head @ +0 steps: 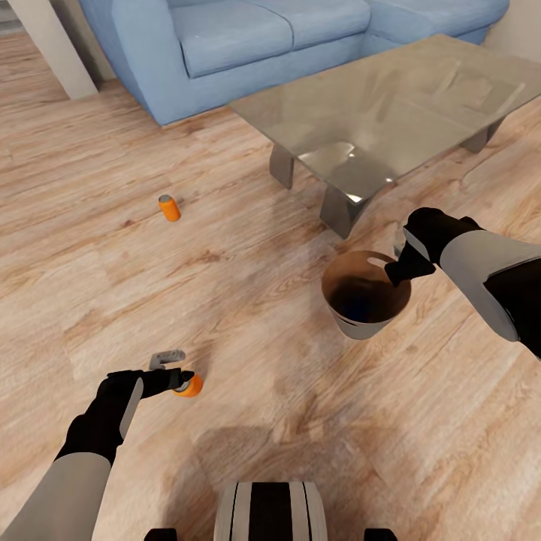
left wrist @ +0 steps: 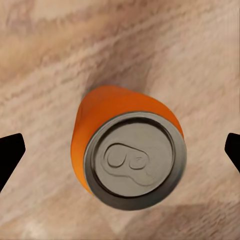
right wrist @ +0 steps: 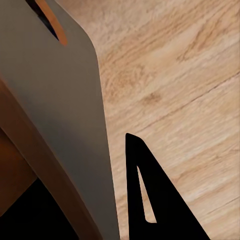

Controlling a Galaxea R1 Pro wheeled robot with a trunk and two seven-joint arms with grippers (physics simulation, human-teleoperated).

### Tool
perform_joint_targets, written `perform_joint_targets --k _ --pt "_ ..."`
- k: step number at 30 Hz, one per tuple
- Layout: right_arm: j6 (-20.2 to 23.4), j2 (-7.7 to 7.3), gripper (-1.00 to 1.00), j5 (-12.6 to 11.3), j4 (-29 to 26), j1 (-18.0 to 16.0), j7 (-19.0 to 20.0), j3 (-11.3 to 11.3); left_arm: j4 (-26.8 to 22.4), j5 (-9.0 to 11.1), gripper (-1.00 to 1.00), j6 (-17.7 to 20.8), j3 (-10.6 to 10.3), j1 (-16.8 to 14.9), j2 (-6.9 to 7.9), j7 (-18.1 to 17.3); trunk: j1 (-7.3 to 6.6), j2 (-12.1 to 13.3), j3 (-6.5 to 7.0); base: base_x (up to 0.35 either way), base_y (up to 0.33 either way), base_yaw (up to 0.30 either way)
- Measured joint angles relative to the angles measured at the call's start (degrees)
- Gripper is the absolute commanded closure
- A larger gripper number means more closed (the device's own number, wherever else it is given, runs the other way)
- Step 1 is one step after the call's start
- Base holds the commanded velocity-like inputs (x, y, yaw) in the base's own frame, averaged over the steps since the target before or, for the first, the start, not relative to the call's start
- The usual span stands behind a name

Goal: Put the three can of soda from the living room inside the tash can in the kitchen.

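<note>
One orange soda can (head: 192, 386) (left wrist: 107, 107) lies on the wood floor at the tip of my left gripper (head: 180, 373). In the left wrist view its grey top (left wrist: 134, 159) faces the camera between my left gripper's (left wrist: 122, 150) open fingers, which stand wide apart and clear of it. A second soda can (head: 170, 208) stands farther off on the floor. The third is out of view. My right gripper (head: 393, 272) (right wrist: 95, 200) is shut on the rim of the pale grey trash can (head: 362, 323) (right wrist: 60, 90), one finger (right wrist: 160, 205) outside its wall.
This is the living room; the kitchen is out of view. A glass coffee table (head: 391, 105) stands just behind the bin and a blue sofa (head: 248, 37) behind that. My base (head: 270, 511) shows at the bottom edge.
</note>
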Motion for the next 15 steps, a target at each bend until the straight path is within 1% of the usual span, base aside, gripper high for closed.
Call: perform_joint_targets --k 4,8,15 --pt "0.0 -0.09 1.00 0.0 0.1 0.0 0.0 0.1 0.0 0.1 -1.00 0.0 0.0 0.0 0.00 0.0 0.00 0.0 -0.24 0.000 0.000 0.000" --pt "0.0 -0.07 1.00 0.0 0.1 0.0 0.0 0.2 0.0 0.1 -1.00 0.0 0.0 0.0 0.01 0.0 0.11 0.0 -1.31 0.000 0.000 0.000" --pt "0.0 -0.12 1.00 0.0 0.1 0.0 0.0 0.1 0.0 0.1 -1.00 0.0 0.0 0.0 -0.04 0.0 0.10 -0.1 -1.43 0.000 0.000 0.000"
